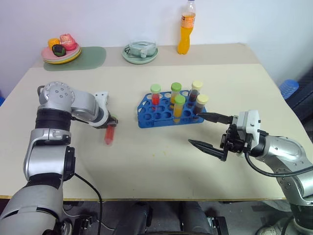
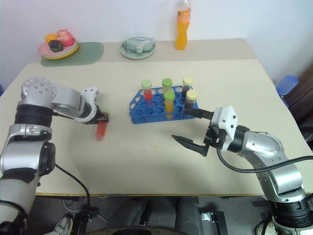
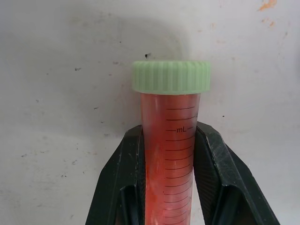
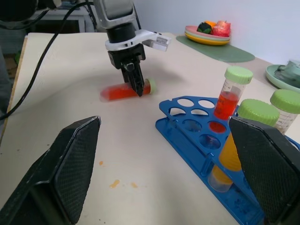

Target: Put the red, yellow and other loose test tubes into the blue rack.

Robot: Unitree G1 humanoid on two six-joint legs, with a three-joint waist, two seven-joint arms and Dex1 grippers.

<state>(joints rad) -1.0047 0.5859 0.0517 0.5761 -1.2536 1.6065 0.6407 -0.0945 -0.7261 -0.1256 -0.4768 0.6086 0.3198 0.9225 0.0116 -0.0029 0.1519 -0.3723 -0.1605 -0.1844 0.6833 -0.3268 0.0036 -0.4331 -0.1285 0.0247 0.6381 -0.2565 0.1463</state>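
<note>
Left gripper [image 1: 112, 123] pinches red tube [image 1: 109, 134] lying on table [image 1: 146, 161] | right gripper [image 1: 209, 132] spread wide, right of blue rack [image 1: 146, 119]

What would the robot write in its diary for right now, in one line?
left gripper: shut on red tube, lying on table | right gripper: open, empty, beside blue rack | rack: five tubes standing

Bare table [image 1: 146, 161] stretches between the lying red tube [image 1: 110, 134] and the blue rack [image 1: 168, 111], open along the near edge. Five capped tubes [image 1: 179, 105] stand in the rack, most toward its right; most of its left holes stand free.
</note>
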